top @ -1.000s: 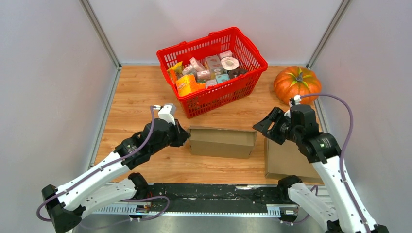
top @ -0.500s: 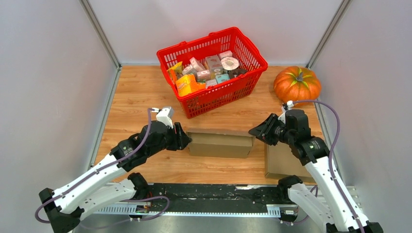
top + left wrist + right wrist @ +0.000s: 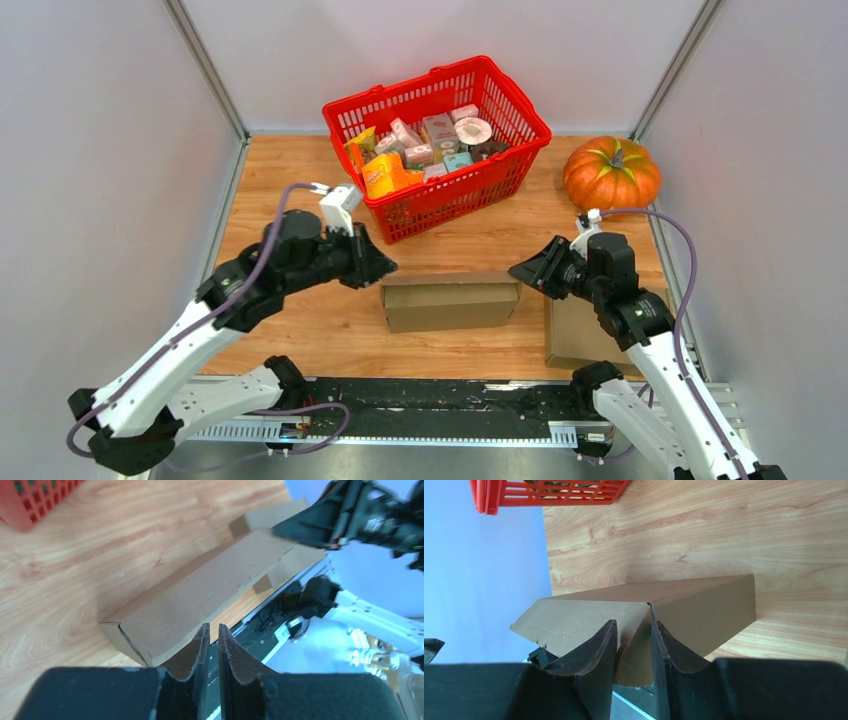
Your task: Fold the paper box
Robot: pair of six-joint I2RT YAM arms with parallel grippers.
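The brown paper box (image 3: 450, 302) lies on its side at the middle of the wooden table. My left gripper (image 3: 386, 268) hovers just above the box's left end with its jaws shut and nothing between them. In the left wrist view (image 3: 212, 626) the box (image 3: 200, 597) lies beyond the fingertips. My right gripper (image 3: 516, 272) is at the box's right end, its jaws a narrow gap apart. In the right wrist view (image 3: 634, 622) the box (image 3: 684, 615) has a corner showing between the fingers.
Another cardboard box (image 3: 585, 335) lies under the right arm at the near right. A red basket (image 3: 515, 100) full of packets stands at the back. An orange pumpkin (image 3: 611, 172) sits at the back right. Grey walls close in both sides.
My left arm has lifted off the box's end. My right gripper moved left and lower onto the box's right end. The box shifted slightly nearer.
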